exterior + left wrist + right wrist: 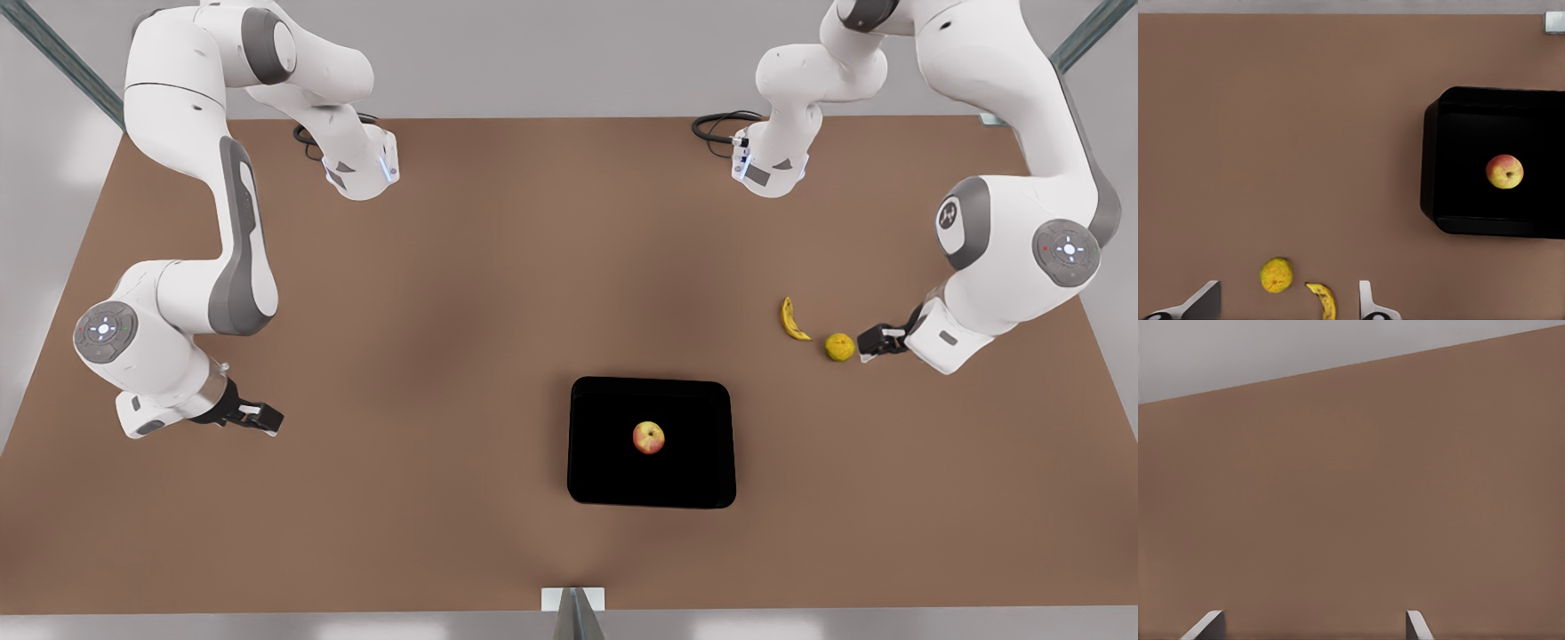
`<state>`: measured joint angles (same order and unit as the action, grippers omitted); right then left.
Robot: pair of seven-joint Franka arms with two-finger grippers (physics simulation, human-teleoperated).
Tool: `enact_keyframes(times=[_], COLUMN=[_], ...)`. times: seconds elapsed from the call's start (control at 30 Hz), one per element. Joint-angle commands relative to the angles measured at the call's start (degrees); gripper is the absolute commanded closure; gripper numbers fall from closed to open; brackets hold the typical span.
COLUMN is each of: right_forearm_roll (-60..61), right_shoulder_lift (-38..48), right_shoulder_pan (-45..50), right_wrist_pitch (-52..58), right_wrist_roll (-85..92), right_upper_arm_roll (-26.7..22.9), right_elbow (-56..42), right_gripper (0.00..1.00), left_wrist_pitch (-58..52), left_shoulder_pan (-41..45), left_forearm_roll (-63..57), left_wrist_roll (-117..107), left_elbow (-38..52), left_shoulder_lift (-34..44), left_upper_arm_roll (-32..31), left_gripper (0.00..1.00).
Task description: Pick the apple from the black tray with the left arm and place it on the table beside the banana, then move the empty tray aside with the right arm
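Apple sits near centre of black tray, untouched. Tray flat on tabletop. Banana and round yellow-orange fruit lie apart from tray, toward front view's right. Left gripper just beside that fruit, fingers spread wide, empty. Right gripper at front view's left, over bare tabletop, fingers apart, empty.

Bare surface lay open between the left end effector and the black tray (only the banana and bumpy fruit crowded it).
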<state>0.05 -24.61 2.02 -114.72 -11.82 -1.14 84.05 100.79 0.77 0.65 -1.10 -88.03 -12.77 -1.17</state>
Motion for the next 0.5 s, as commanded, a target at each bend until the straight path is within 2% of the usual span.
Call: enact_keyframes(times=[0.0, 0.1, 0.2, 0.3, 0.33, 0.4, 0.47], right_forearm_roll=[0.0, -0.3, -0.7, -0.3, -0.6, -0.5, -0.1], right_shoulder_lift=[0.1, -3.6, -9.1, -5.9, -4.3, -0.4, -0.2], right_shoulder_pan=[0.0, 1.0, 0.2, 0.1, 0.1, 0.2, 0.2], right_wrist_pitch=[0.0, -0.8, -4.5, -2.4, 2.1, 8.2, 9.0], right_wrist_roll=[0.4, 0.5, 0.7, 0.2, 0.2, 0.3, 0.2], right_upper_arm_roll=[0.0, -0.3, -0.4, -0.8, -0.4, -0.2, -0.4], right_elbow=[0.0, -0.4, -2.4, -4.5, -4.6, -4.6, -4.6], right_gripper=[0.0, 0.0, 0.0, 0.0, 0.0, 0.0, 0.0], left_wrist_pitch=[1.8, 1.8, 2.3, 9.3, 12.1, 16.5, 21.9], left_shoulder_pan=[0.5, 4.3, 19.2, 23.0, 23.7, 24.5, 26.7], left_forearm_roll=[0.3, 1.8, -1.7, -1.7, -1.7, -0.1, -0.6], left_wrist_roll=[6.6, 6.4, -8.8, -22.3, -22.5, -27.3, -32.1], left_elbow=[0.2, 1.6, 5.5, 7.6, 7.7, 7.7, 7.7], left_shoulder_lift=[-0.1, -1.4, -7.0, -17.6, -20.4, -24.0, -28.4], left_upper_arm_roll=[-0.1, -0.6, -0.7, -1.4, -1.8, -2.0, -2.0], left_gripper=[0.0, 0.0, 0.0, 0.0, 0.0, 0.0, 0.0])
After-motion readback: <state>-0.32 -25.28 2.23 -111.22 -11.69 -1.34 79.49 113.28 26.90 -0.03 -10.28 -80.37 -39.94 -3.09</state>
